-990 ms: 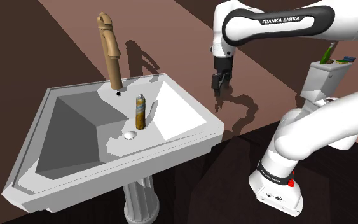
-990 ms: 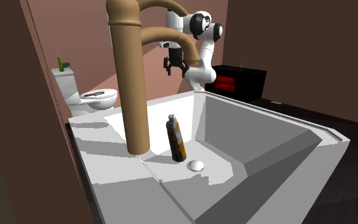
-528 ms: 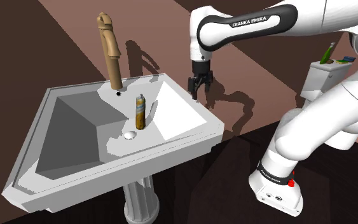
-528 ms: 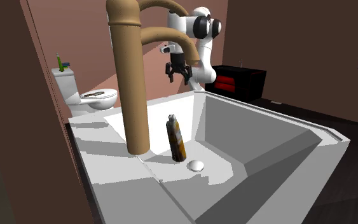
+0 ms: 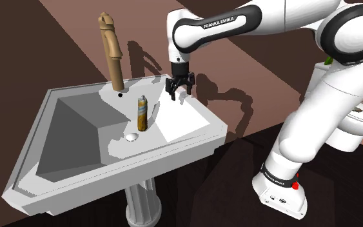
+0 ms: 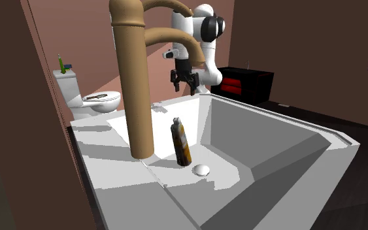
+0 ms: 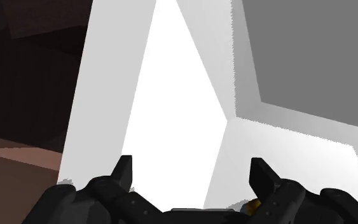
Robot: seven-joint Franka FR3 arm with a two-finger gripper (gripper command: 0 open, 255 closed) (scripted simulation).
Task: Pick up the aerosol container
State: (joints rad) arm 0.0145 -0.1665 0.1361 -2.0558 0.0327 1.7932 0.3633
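The aerosol container [image 5: 143, 113] is a slim orange-brown can with a pale cap, standing upright in the white sink basin [image 5: 180, 119] beside the drain. It also stands in the basin in the second exterior view [image 6: 181, 141], just in front of the tan faucet. My gripper [image 5: 178, 93] hangs open above the sink's far corner, to the shoulder view's right of the can and apart from it. From the second exterior view the gripper [image 6: 185, 84] is behind the faucet's arc. Both fingertips [image 7: 125, 167] stand wide apart over the white basin wall, with nothing between them.
A tall tan faucet [image 5: 111, 48] rises at the sink's back edge, close to the can. The round drain [image 5: 131, 136] lies beside the can. A white toilet [image 6: 89, 99] stands by the wall, and a black and red cabinet [image 6: 248, 83] sits behind the arm.
The arm has swung toward the shoulder view's left, carrying the open gripper from beyond the sink's edge to above its corner, closer to the can. The can has not moved.
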